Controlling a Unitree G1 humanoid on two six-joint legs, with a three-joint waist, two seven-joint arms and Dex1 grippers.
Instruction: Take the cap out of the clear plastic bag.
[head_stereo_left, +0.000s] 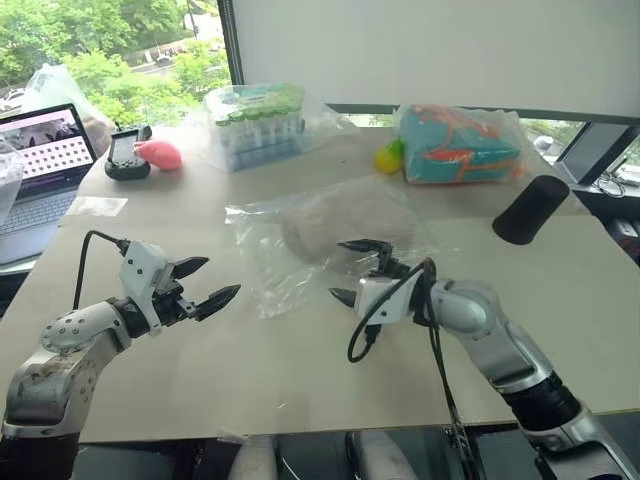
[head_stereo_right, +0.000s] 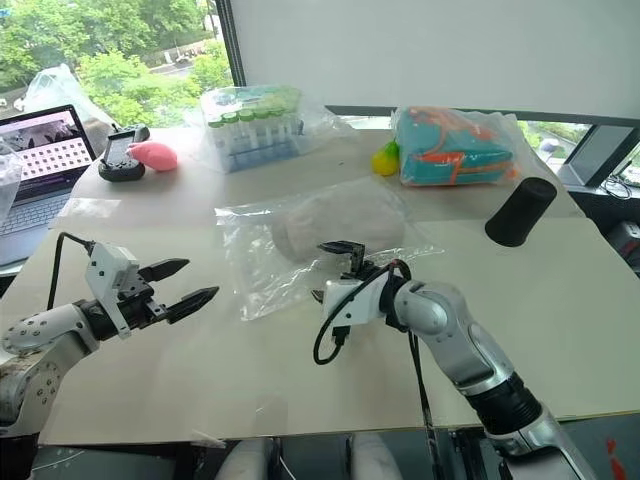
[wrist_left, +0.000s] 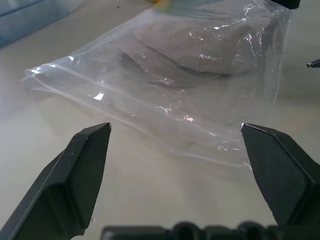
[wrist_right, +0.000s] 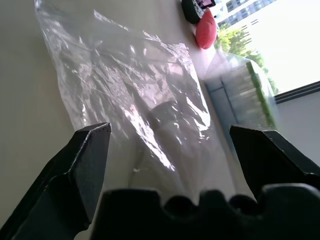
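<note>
The clear plastic bag (head_stereo_left: 290, 262) lies flat and crinkled in the middle of the table. Inside it sits the beige-grey cap (head_stereo_left: 345, 225), toward the bag's far right end. My left gripper (head_stereo_left: 222, 277) is open just left of the bag's near edge and points at it, holding nothing. From the right, my right gripper (head_stereo_left: 338, 270) hangs open over the bag's near right part, just in front of the cap, also holding nothing. In the left wrist view the bag (wrist_left: 165, 100) and cap (wrist_left: 210, 45) lie beyond the spread fingers. The right wrist view looks along the bag (wrist_right: 125, 85).
A laptop (head_stereo_left: 40, 160) sits at the table's left edge. A black device (head_stereo_left: 127, 152) and a pink toy (head_stereo_left: 160, 153) are at the far left. A bag of green-capped tubes (head_stereo_left: 255, 125), a teal-orange bagged item (head_stereo_left: 460, 145) and a black cylinder (head_stereo_left: 530, 208) stand further back.
</note>
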